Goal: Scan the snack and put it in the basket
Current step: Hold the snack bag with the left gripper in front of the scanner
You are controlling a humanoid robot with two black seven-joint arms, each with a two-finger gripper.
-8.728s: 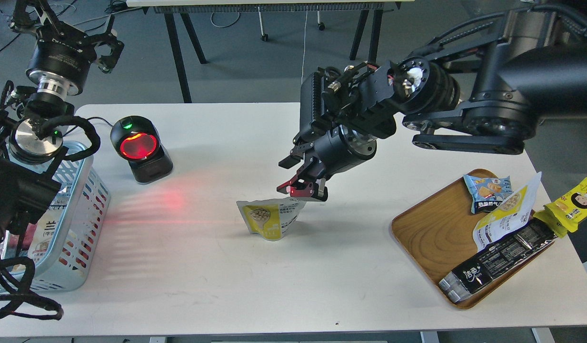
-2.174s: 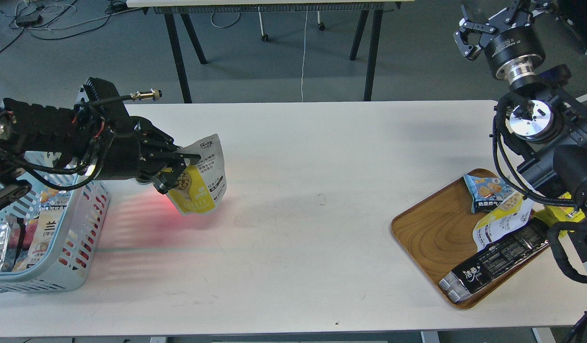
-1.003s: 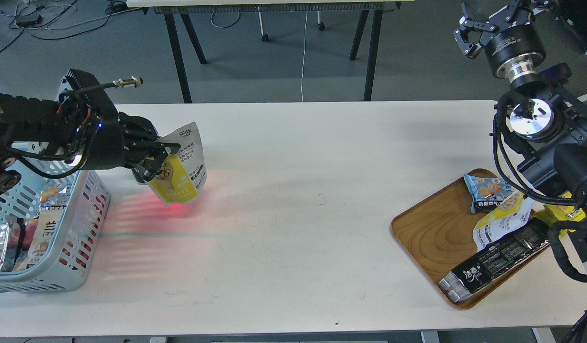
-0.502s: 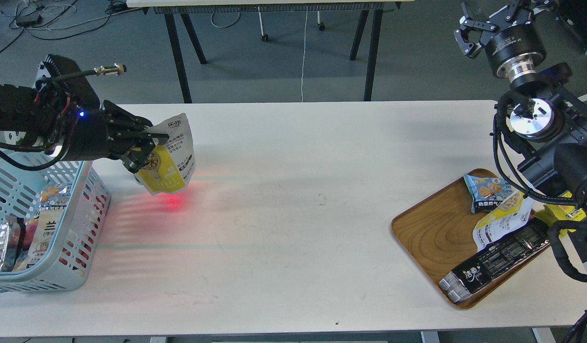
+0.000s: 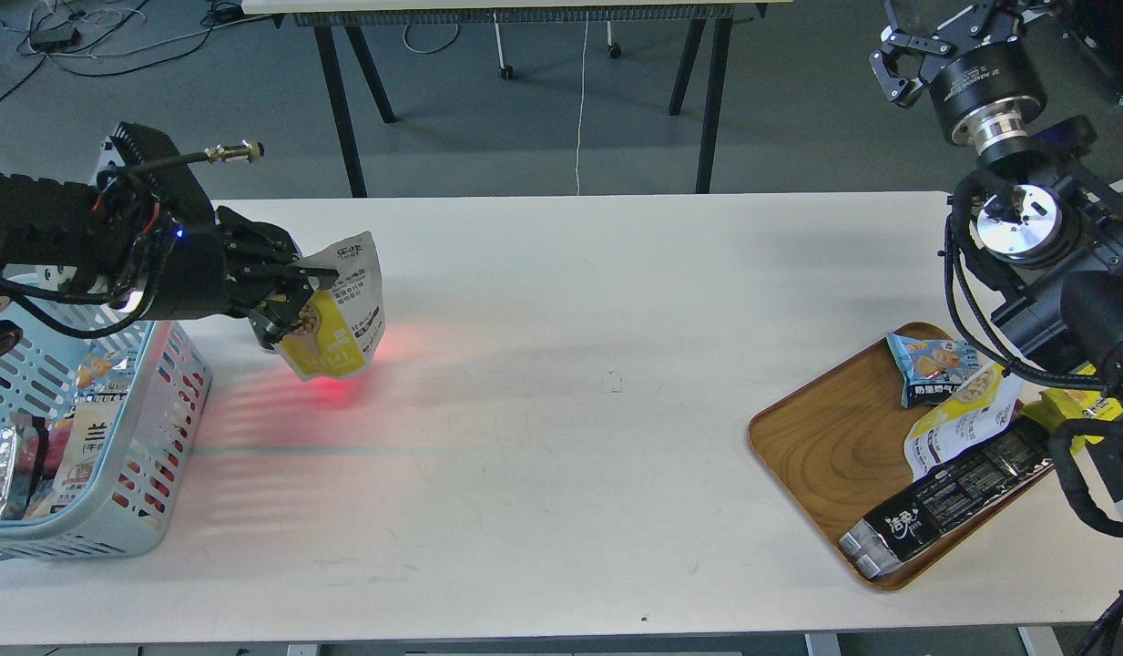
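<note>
Left gripper point(image 5: 299, 293), black two-finger, clamped on hand-sized soft snack pouch point(image 5: 338, 314) with yellow front and whitish top with black text. Pouch held in the air above the white rectangular table point(image 5: 543, 437), near the table's left end, tilted, yellow lower part down, whitish top edge up and to the right. Hangs just right of the light blue slotted plastic basket point(image 5: 151, 456), not over it, not inside it. Red glow point(image 5: 333, 390) on table surface directly below pouch, with faint reddish stripes spreading toward basket side. Left arm point(image 5: 78, 246) comes in horizontally from left edge, crossing over basket's far corner. Basket at table's left front, holds several packaged items, details unclear.

Right gripper point(image 5: 930, 36) raised high at upper right, well apart from table items, fingers spread apart, nothing between them. Right arm point(image 5: 1071, 292) along right edge, black cables looped around it.

Brown wooden tray point(image 5: 825, 446) at table's right side, rounded corners, angled. On tray: small blue snack bag point(image 5: 934, 369) at far end, flat white-and-yellow pouch point(image 5: 957, 419) beside and partly under it, long black packet point(image 5: 953, 506) along tray's right rim, one end inside the near corner. Yellow packet point(image 5: 1066, 405) just off tray to the right, mostly hidden by right arm.
</note>
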